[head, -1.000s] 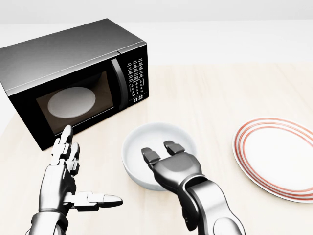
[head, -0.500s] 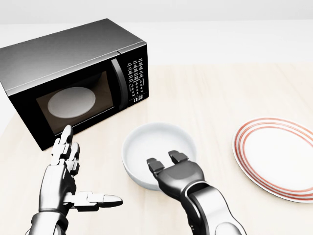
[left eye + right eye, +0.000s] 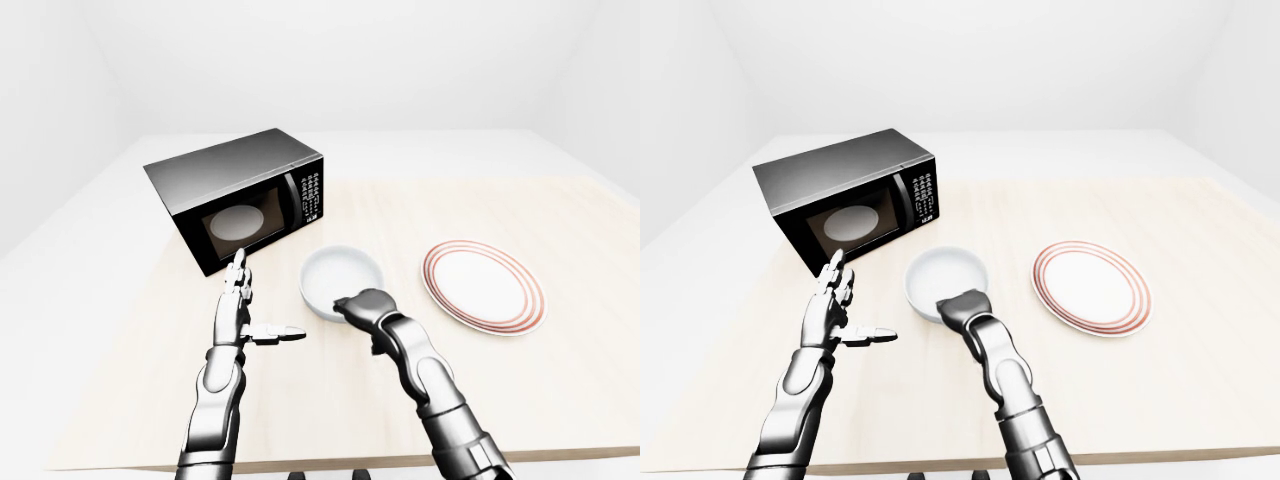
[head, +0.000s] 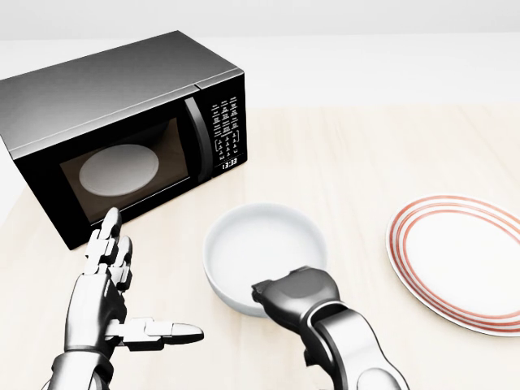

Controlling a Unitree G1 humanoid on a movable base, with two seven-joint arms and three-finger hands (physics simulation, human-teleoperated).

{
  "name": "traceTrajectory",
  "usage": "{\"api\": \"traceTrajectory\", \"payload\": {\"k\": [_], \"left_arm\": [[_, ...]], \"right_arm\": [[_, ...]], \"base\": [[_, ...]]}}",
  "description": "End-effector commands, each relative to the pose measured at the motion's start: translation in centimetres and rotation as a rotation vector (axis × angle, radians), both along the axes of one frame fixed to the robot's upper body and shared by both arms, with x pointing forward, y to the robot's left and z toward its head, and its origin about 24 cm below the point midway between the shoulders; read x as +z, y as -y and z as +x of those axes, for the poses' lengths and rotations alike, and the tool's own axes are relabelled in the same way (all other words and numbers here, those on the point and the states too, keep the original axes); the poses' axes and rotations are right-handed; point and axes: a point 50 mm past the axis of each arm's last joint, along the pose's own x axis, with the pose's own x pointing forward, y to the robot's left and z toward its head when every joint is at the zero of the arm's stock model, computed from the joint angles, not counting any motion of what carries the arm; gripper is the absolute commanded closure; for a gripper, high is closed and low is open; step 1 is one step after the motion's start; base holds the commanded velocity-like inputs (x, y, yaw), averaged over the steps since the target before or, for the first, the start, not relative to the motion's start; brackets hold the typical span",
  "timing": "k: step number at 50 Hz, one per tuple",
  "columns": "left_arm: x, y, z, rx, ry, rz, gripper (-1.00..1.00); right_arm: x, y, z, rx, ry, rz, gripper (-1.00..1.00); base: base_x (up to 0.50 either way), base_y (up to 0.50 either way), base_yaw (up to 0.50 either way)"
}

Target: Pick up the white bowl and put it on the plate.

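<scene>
The white bowl (image 4: 262, 244) stands upright on the wooden table, just below the microwave in the head view. My right hand (image 4: 286, 291) sits on the bowl's near rim with its fingers curled down over the edge, gripping it. My left hand (image 4: 148, 278) hovers to the left of the bowl, flat and open, with the thumb pointing toward the bowl and nothing in it. The white plate (image 4: 400, 237) with red rings lies to the right of the bowl, apart from it and bare.
A black microwave (image 4: 122, 122) with its door shut stands at the upper left, close behind the bowl and my left hand. The light wooden table (image 3: 480, 200) stretches wide to the right and beyond the plate.
My right hand's fingers, earlier stretched out into the bowl, have curled down and closed over its near rim. The bowl, the plate and my left hand have not moved.
</scene>
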Motion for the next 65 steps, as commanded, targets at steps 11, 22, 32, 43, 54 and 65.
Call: {"api": "traceTrajectory", "payload": {"k": [11, 22, 32, 43, 54, 65], "left_arm": [[0.0, 0.0, 0.0, 0.0, 0.0, 0.0, -1.0], [0.0, 0.0, 0.0, 0.0, 0.0, 0.0, -1.0], [0.0, 0.0, 0.0, 0.0, 0.0, 0.0, -1.0], [0.0, 0.0, 0.0, 0.0, 0.0, 0.0, -1.0], [0.0, 0.0, 0.0, 0.0, 0.0, 0.0, -1.0], [0.0, 0.0, 0.0, 0.0, 0.0, 0.0, -1.0]], "right_arm": [[-0.6, 0.0, -0.2, 0.0, -0.01, 0.012, 1.0], [-0.9, 0.1, -0.3, 0.0, -0.011, 0.015, 1.0], [1.1, 0.0, 0.3, -0.002, 0.038, 0.051, 1.0], [6.5, 0.0, 2.0, -0.015, 0.194, 0.141, 1.0], [8.4, 0.2, 2.6, -0.028, 0.253, 0.166, 1.0], [8.4, 0.2, 2.6, -0.03, 0.252, 0.174, 1.0]], "base": [[0.0, 0.0, 0.0], [0.0, 0.0, 0.0], [0.0, 0.0, 0.0], [0.0, 0.0, 0.0], [0.0, 0.0, 0.0], [0.0, 0.0, 0.0]]}}
